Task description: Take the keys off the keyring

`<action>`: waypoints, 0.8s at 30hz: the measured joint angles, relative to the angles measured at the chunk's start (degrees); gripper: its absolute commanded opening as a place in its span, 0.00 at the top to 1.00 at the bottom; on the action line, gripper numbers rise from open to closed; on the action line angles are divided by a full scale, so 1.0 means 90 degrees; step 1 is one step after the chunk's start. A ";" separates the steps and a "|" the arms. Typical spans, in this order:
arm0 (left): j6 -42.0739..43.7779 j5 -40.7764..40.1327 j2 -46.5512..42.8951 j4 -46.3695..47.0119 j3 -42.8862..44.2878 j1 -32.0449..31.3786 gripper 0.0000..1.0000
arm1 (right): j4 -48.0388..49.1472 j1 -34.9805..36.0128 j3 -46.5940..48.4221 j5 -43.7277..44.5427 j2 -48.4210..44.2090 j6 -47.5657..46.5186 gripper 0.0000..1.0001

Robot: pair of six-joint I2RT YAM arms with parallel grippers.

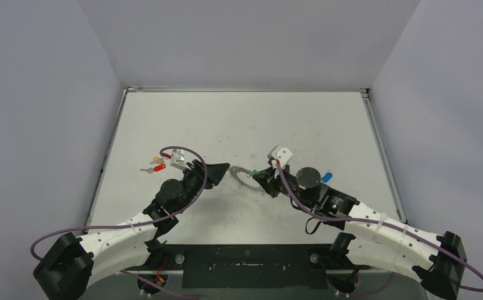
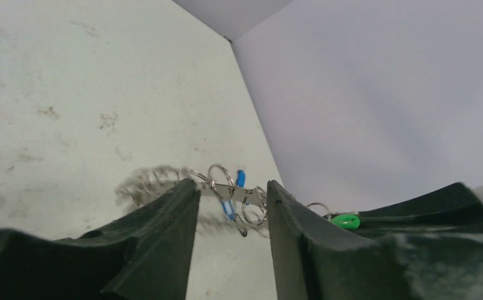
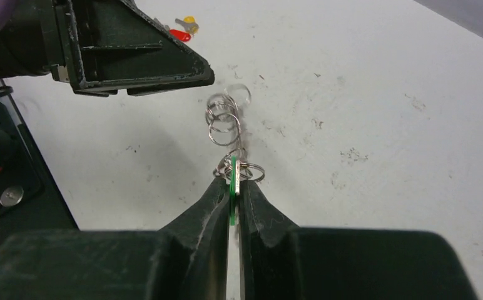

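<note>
Inside the right claw [image 3: 234, 183] sits the key [image 3: 233, 167].

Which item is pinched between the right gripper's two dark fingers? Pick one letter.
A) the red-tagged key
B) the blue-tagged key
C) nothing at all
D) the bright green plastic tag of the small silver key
D: the right wrist view shows the right gripper with both fingers closed flat against the bright green plastic tag, which stands edge-on between them.
</note>
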 measured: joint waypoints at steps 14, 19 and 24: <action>0.1511 0.0765 -0.2047 -0.1418 -0.0784 0.0789 0.41 | -0.3908 -0.0007 0.3062 -0.0879 0.2654 -0.1877 1.00; 0.2373 0.1632 -0.1659 -0.1205 -0.0612 0.0869 0.41 | -0.4743 -0.0007 0.3762 -0.1212 0.3062 -0.2438 1.00; 0.3082 0.2744 -0.0736 -0.0709 -0.0607 0.0886 0.41 | -0.5338 -0.0007 0.4160 -0.1467 0.3356 -0.2839 1.00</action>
